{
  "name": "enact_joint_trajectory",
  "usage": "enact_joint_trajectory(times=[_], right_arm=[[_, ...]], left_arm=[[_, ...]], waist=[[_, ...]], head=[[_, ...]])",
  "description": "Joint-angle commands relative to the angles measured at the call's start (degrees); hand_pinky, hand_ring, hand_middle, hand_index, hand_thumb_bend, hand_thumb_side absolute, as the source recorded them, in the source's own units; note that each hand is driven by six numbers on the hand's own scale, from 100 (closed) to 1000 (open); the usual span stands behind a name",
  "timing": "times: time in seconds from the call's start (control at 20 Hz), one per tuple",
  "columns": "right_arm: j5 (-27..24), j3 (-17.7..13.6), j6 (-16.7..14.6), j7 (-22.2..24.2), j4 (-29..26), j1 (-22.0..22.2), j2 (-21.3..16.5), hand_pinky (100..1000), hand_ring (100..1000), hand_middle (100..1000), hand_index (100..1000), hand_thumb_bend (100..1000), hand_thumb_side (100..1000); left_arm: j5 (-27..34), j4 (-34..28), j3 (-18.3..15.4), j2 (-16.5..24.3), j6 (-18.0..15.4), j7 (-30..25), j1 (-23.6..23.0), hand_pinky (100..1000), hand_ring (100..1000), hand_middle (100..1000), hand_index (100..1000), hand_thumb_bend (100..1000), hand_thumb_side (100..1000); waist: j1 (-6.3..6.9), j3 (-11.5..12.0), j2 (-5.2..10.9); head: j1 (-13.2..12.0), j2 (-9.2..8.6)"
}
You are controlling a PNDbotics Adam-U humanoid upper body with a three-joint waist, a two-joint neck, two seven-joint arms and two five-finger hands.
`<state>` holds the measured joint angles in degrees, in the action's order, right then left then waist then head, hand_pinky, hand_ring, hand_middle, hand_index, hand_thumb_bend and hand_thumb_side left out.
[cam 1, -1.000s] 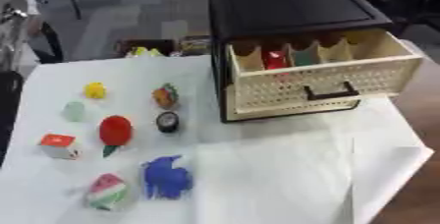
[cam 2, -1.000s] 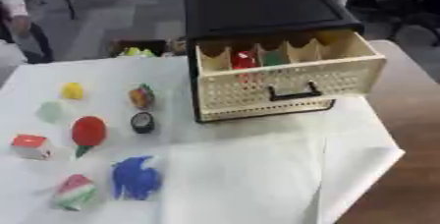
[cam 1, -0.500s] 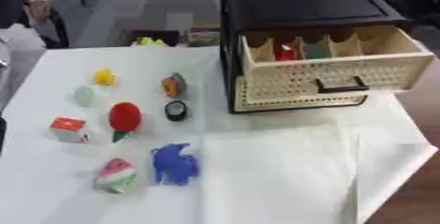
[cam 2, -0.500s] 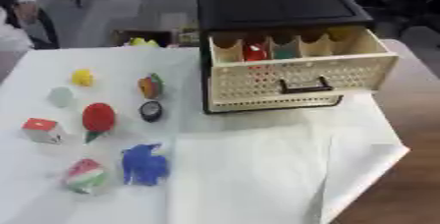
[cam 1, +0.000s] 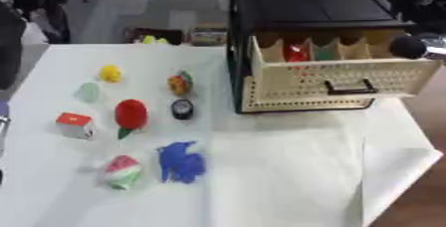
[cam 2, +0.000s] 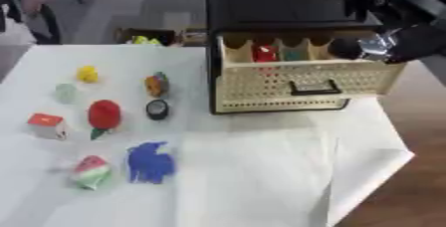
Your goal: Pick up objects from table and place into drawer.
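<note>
Right hand [cam 2: 409, 42] at the drawer [cam 2: 305, 79] right end, fingers' state can't tell; toys like red strawberry [cam 2: 104, 114] lie far left of drawer, left-arm side.

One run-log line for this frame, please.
right hand: at open drawer's right end, grip unclear | left hand: partly in view at left edge | toys on table: eight

drawer [cam 1: 348, 74] pulled open from black box [cam 1: 305, 12] at table's [cam 1: 287, 181] far right edge | red and green bits inside | toys near left edge: blue toy [cam 1: 181, 161], red toy [cam 1: 131, 114], yellow toy [cam 1: 110, 73] | dark round tip [cam 1: 407, 47] at drawer's right corner
</note>
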<state>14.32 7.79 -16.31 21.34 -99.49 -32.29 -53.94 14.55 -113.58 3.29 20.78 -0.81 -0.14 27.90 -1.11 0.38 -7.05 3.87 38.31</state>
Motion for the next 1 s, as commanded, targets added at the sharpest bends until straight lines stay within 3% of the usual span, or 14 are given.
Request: enact_joint_trajectory(times=[0.05,0.55,1.0], right_arm=[[-3.75,2.0,-1.11,5.26,1.89,-1.69,-3.75,100,456,527,806,701,776],[-12.35,7.02,2.33,19.47,4.98,-4.04,-3.88,100,487,582,828,667,561],[-18.01,8.2,7.79,26.02,5.89,-2.3,-3.92,100,483,599,827,631,525]], left_arm=[[-0.82,-1.01,-0.72,-0.34,0.67,-1.17,-0.77,271,460,471,684,100,847],[-2.89,-1.01,-0.56,-2.82,3.76,-4.61,-5.04,265,453,465,680,100,883],[-3.73,-1.01,-0.57,-4.13,4.6,-5.78,-6.34,264,453,464,679,100,897]], waist=[[-0.04,0.09,0.94],[-0.15,0.68,0.92],[-0.06,0.58,0.79]], head=[[0.69,0.27],[1.96,-0.27],[2.48,-0.52]])
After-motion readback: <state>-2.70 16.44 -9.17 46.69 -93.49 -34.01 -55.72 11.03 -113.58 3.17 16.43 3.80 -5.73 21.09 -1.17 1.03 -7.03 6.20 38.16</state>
